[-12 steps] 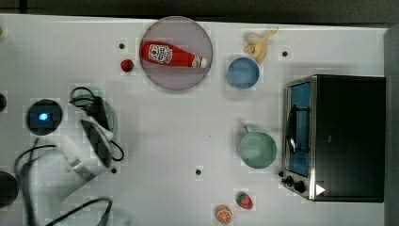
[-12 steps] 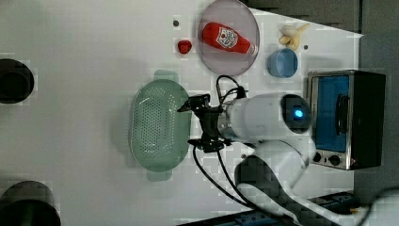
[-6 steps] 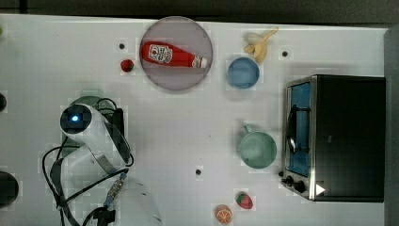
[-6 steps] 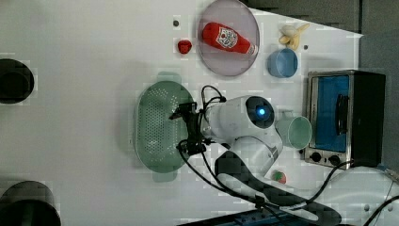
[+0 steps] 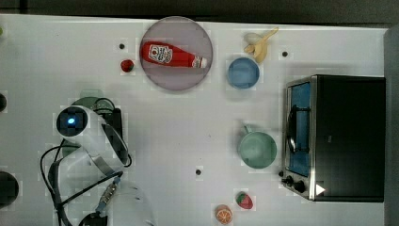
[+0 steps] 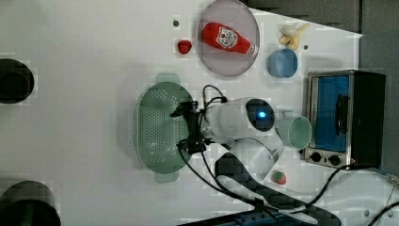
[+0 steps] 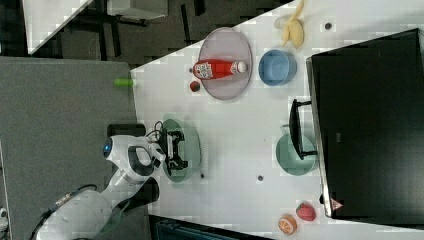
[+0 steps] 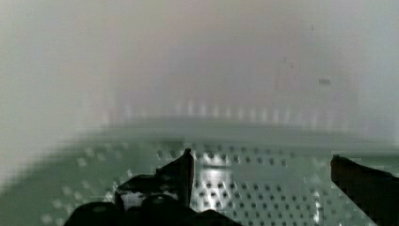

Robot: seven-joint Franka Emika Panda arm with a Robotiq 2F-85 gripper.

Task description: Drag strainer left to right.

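In the left view, the strainer lies long axis twelve-to-six; the wide-spread tool hovers over its three-o'clock rim, bare bench toward nine.

The pale mint-green oval plastic strainer looks matt, its wall dotted with small perforations that catch a soft sheen in the wrist view. The white tabletop is smooth and matt. The boxy toaster oven has a brushed metal front frame, a glossy glass door and a matt black casing. The red ketchup bottle looks like glossy plastic.
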